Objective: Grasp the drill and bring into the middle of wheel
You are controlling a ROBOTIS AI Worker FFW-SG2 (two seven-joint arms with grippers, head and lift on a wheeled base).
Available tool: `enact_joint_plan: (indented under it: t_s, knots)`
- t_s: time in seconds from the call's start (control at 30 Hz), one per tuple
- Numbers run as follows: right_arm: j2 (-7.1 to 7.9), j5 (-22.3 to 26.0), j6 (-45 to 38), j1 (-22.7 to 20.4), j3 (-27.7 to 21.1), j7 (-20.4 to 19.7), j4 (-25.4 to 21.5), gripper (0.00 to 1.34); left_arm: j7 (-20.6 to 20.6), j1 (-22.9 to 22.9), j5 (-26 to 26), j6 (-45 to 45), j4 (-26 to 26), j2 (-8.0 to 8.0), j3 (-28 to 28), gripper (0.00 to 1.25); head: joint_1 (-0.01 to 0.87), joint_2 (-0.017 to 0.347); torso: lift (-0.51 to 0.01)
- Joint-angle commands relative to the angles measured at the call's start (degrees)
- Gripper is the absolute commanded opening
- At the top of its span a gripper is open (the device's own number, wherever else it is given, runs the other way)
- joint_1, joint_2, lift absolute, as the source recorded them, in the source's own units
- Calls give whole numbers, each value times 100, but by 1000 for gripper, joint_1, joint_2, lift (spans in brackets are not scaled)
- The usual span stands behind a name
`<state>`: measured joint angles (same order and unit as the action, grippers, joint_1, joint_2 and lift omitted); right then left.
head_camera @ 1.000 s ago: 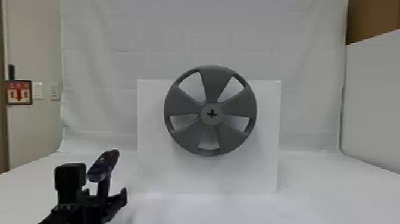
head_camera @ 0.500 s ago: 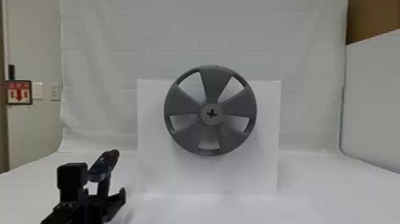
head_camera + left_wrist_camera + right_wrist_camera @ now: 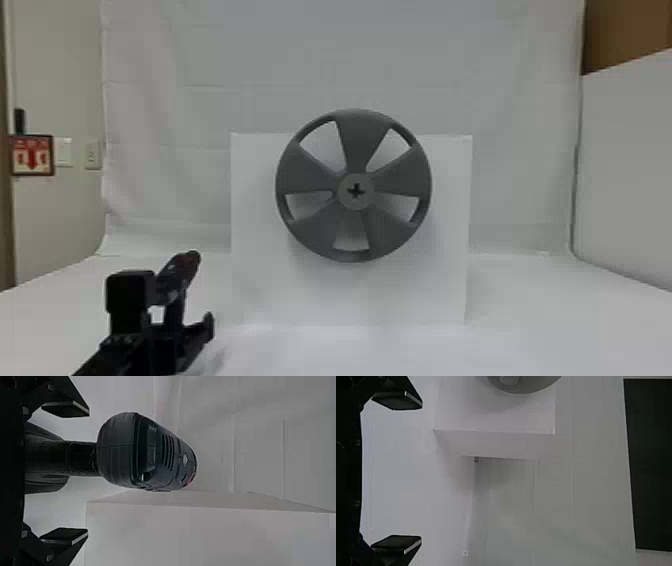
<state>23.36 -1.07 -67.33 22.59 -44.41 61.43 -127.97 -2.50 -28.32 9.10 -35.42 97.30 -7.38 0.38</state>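
- drill (image 3: 146, 451) is straddled, unclamped, by the left gripper (image 3: 88, 473), spread apart
- right gripper (image 3: 421, 471) is spread too
- by off-centre closing, the drill could be tipped

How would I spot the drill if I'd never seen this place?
Find the big grey wheel before the white board. Down and left of it is the black left hand, open, with the drill between its fingers. Unlike the angular hand, the drill has a rounded dark body, vent slots and a touch of red.
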Motion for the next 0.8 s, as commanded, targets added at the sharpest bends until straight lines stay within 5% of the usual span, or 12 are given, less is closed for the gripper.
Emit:
enact_joint_plan:
  t_s: [0.0,0.37,0.53,0.77]
  knots:
    - [-7,-16,0,0,11,-9,9,1226,-5,-33,-31,0,-27,0,-11,1035,54,31,-403]
    - [-7,-16,0,-9,20,0,9,1226,-5,-42,-40,0,-53,0,15,980,54,31,-403]
    - [-7,-16,0,-9,11,0,9,1226,-5,-42,-14,0,-79,9,59,603,54,31,-403]
    - [-16,-16,0,-9,11,0,9,1226,-23,-42,-75,0,-79,35,59,400,54,31,-403]
